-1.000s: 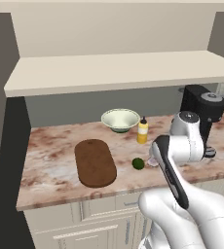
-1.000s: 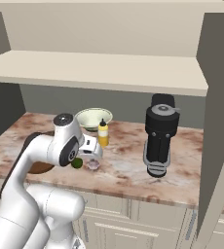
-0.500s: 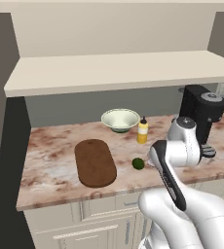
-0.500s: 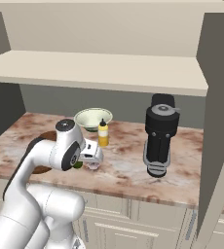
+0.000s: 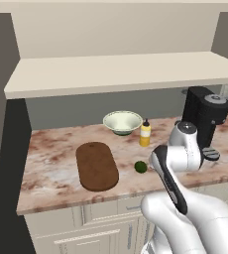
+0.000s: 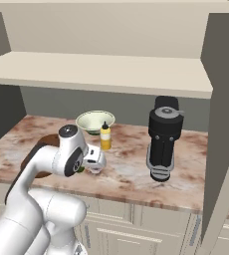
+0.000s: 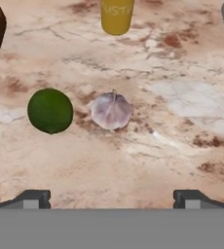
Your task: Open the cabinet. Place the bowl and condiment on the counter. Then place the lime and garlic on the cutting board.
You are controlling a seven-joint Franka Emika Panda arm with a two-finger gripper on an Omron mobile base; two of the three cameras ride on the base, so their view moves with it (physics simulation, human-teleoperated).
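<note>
My gripper (image 7: pixel 112 200) hangs wide and empty; the garlic (image 7: pixel 111 111) sits centred just ahead, the lime (image 7: pixel 50 110) left. I should descend squarely onto the bulb.

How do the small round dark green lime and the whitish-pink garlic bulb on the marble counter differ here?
The small round dark green lime is smooth and evenly coloured; the whitish-pink garlic bulb is pale, faintly ribbed, with a thin stem tip. In the hand view the lime looks slightly larger. The lime lies nearer the dark brown wooden cutting board; the garlic lies more directly below the yellow squeeze bottle. Both rest apart on the marble counter, neither on the board.
</note>
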